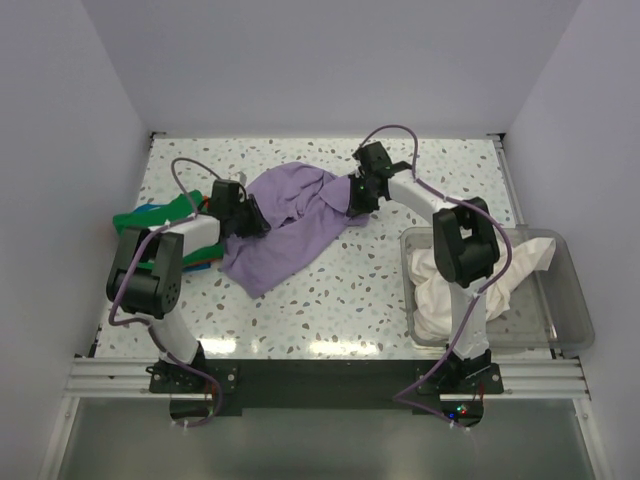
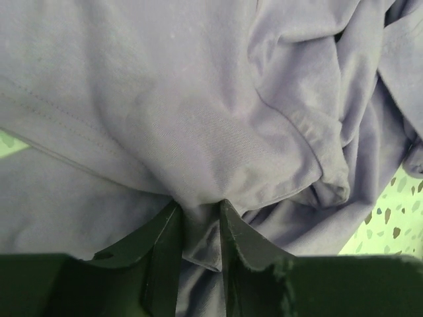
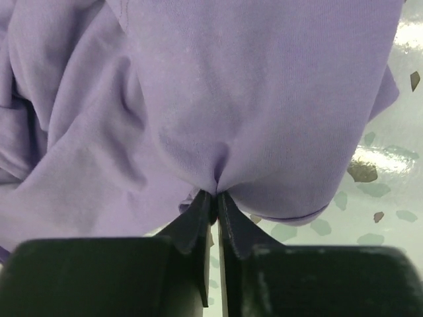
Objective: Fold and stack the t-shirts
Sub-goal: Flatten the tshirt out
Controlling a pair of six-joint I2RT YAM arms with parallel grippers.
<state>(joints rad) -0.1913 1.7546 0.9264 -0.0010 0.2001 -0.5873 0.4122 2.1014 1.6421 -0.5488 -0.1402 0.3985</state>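
Observation:
A lavender purple t-shirt (image 1: 290, 225) lies crumpled across the middle of the speckled table. My left gripper (image 1: 250, 218) sits at its left edge; in the left wrist view my left gripper (image 2: 199, 210) holds a thick fold of the purple t-shirt (image 2: 198, 119) between its fingers. My right gripper (image 1: 352, 200) is at the shirt's far right edge, and in the right wrist view my right gripper (image 3: 216, 195) pinches a bunch of the purple t-shirt (image 3: 218, 99). A green t-shirt (image 1: 150, 214) lies folded at the far left under my left arm. A cream white t-shirt (image 1: 470, 285) fills the bin.
A clear plastic bin (image 1: 575, 320) stands at the right near the table's front edge, under my right arm's elbow. Blue and orange cloth edges (image 1: 200, 262) show beside the green t-shirt. White walls close the table in on three sides.

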